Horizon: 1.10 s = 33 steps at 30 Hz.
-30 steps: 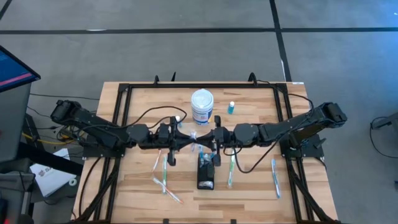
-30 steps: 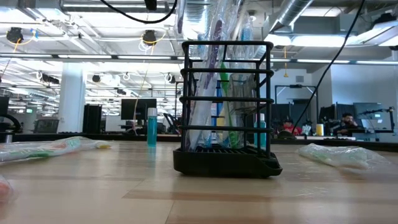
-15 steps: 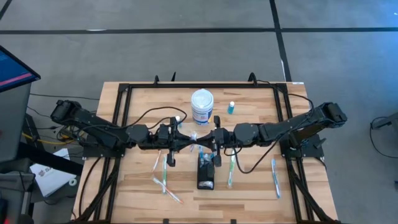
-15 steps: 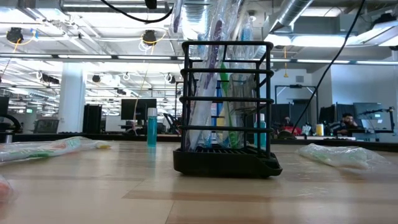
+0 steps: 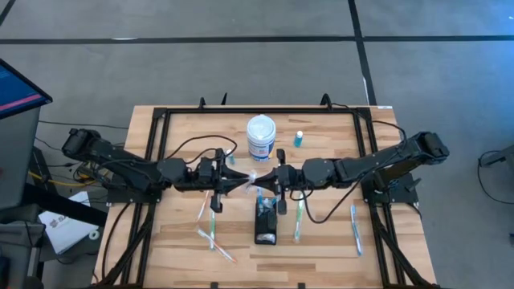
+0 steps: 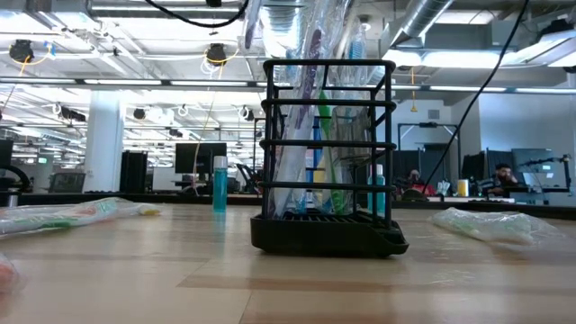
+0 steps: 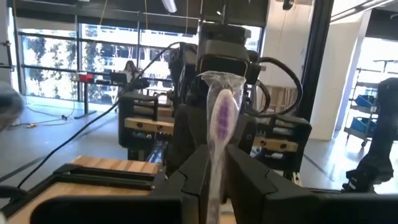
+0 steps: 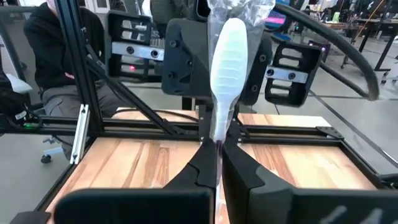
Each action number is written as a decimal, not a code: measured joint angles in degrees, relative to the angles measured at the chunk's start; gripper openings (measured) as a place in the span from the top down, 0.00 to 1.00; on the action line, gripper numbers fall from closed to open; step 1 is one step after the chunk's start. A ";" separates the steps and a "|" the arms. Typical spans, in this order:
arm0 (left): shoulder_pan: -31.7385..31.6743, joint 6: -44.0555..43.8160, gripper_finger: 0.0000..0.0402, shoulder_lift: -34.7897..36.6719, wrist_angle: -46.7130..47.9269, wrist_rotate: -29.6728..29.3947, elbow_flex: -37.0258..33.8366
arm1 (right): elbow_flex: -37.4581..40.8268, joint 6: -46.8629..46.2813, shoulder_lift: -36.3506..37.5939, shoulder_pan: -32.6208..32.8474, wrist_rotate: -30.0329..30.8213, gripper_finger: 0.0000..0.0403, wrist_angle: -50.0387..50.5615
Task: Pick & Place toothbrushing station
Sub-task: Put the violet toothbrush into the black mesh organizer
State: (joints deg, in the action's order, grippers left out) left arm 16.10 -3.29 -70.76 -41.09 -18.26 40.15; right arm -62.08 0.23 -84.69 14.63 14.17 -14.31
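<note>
While a person [image 8: 46, 62] sits behind, wooden table [image 5: 321, 241] (slatted) holds wrapped toothbrushes [image 5: 355, 229].

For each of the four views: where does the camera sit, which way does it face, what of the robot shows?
High: overhead, slanting down towards the table's far side; both arms meet above the holder.
Low: table height, level across; holder fills centre, no arm visible.
Left wrist: faces the right arm past its own fingers, wrapped toothbrush between them.
Right wrist: faces the left arm; its own fingers pinch that toothbrush.
Shared: both wrist views show the toothbrush.
</note>
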 joint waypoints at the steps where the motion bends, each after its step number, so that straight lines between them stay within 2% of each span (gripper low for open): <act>1: 0.00 -0.02 0.89 0.44 0.23 0.00 -0.42 | 0.02 0.00 0.52 0.19 0.00 1.00 1.05; 12: 1.60 -0.14 0.89 5.76 1.84 0.04 -4.81 | -0.10 -0.20 4.13 3.07 0.84 0.99 5.83; 18: 2.05 -0.57 0.89 5.83 1.62 0.04 -5.30 | 0.02 -0.24 5.50 5.04 2.25 1.00 8.55; 33: 2.08 -0.57 0.89 5.86 1.67 0.07 -5.30 | 0.02 -0.90 6.52 11.88 4.13 1.00 7.90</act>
State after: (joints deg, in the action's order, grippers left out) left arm 18.17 -3.86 -64.90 -39.42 -18.20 34.85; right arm -62.07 -0.67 -78.17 26.51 18.31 -6.41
